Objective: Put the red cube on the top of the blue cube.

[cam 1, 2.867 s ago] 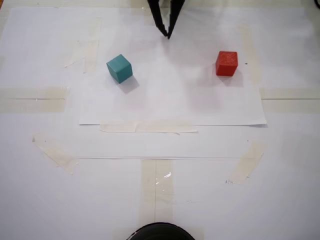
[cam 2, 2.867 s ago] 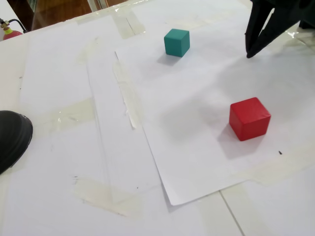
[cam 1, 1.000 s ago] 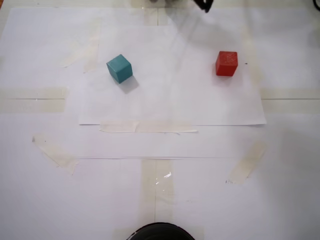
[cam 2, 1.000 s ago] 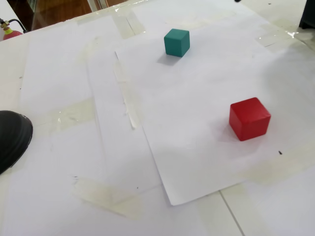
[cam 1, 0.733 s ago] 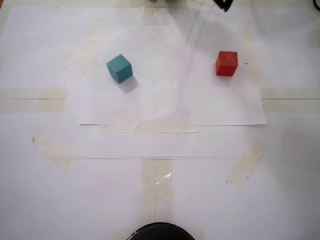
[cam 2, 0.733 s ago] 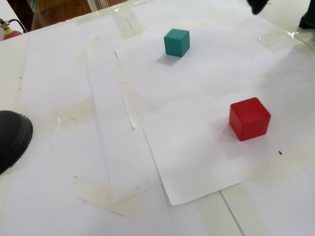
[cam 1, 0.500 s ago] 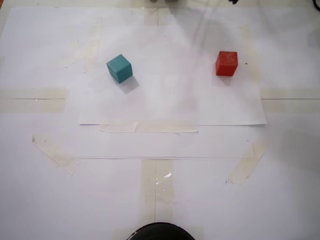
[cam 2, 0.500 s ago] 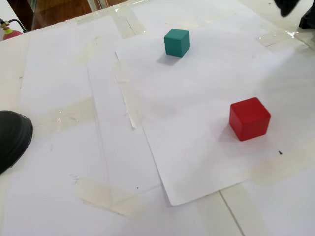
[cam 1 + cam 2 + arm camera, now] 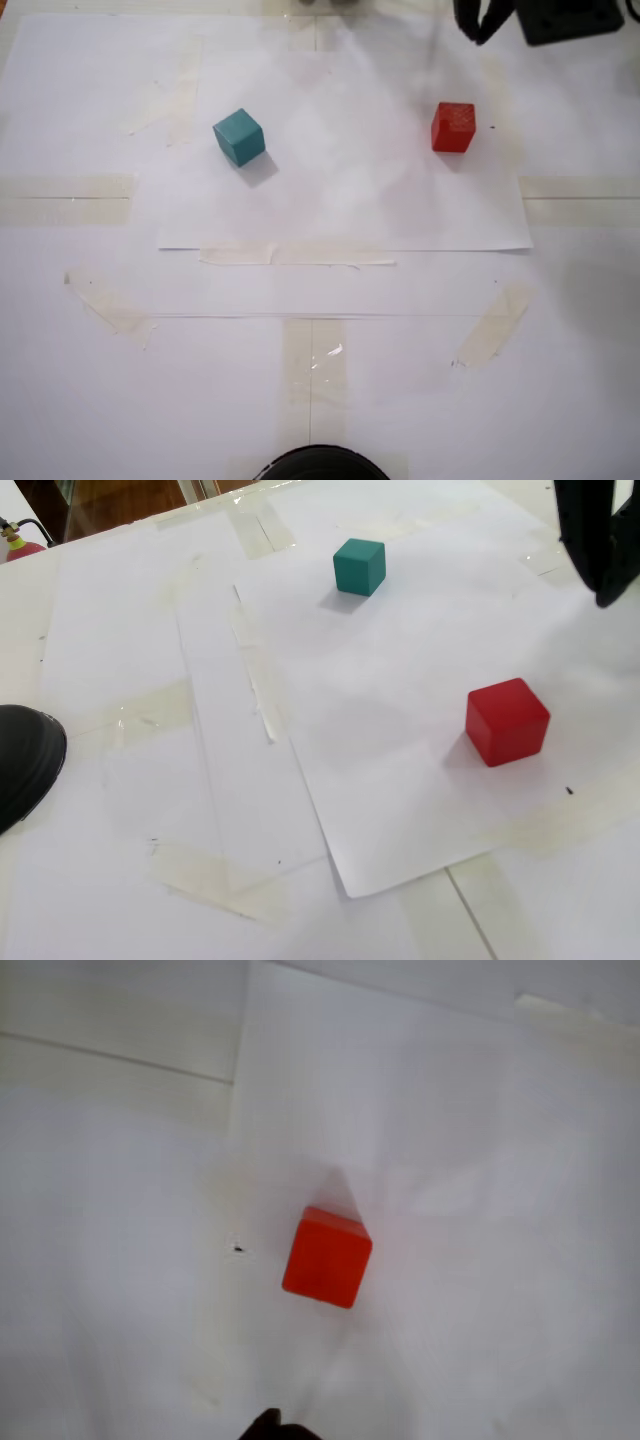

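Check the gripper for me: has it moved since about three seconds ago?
Yes. In a fixed view the gripper was at the top edge between the cubes; now it is farther right, just beyond the red cube, which sits unmoved on the paper sheet.

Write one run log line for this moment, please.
red cube: on paper, untouched | blue cube: apart, bare top | gripper: above, empty

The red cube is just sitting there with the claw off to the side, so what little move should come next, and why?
Probably lower the claw toward the red cube until its fingers sit on either side. The cube lies untouched on the paper, apart from the blue cube, and the wrist view already has the red cube near its centre, but the claw is still off to the cube's far side.
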Controlling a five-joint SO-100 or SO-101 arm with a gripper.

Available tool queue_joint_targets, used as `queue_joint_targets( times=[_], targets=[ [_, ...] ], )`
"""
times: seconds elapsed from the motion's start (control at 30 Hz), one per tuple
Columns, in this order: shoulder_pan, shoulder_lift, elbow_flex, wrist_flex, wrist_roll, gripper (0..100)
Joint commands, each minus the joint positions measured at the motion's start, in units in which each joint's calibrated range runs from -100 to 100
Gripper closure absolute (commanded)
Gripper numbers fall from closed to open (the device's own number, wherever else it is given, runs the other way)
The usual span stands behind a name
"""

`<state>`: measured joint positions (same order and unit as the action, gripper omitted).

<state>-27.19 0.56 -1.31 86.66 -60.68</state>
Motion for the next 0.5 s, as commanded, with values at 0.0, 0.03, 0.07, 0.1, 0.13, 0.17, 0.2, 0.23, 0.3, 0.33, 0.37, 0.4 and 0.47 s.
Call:
queue_joint_targets(
  times=[0.0, 0.03, 0.07, 0.1, 0.13, 0.17, 0.2, 0.23, 0.3, 0.33, 0.37, 0.4, 0.47],
  targets=[
    [-0.2, 1.2, -4.1, -2.8, -0.3, 100],
    [-0.1, 1.5, -4.0, -3.0, -0.3, 100],
    [0.0, 1.6, -3.7, -3.4, -0.3, 100],
    [0.2, 1.6, -3.7, -3.5, -0.3, 100],
    [0.5, 1.6, -3.7, -3.8, -0.3, 98],
    [0.7, 1.4, -3.7, -4.3, -0.4, 95],
    [0.8, 1.2, -3.9, -5.2, -0.5, 93],
    [0.8, 1.2, -4.2, -5.8, -0.6, 91],
    [1.1, 1.2, -4.2, -7.5, -0.8, 88],
    [1.2, 1.3, -4.2, -8.0, -0.9, 88],
    [1.2, 1.3, -4.1, -8.0, -1.8, 87],
    [1.1, 1.3, -3.8, -8.5, -1.9, 86],
    [1.2, 1.3, -3.2, -9.6, -2.2, 85]
  ],
)
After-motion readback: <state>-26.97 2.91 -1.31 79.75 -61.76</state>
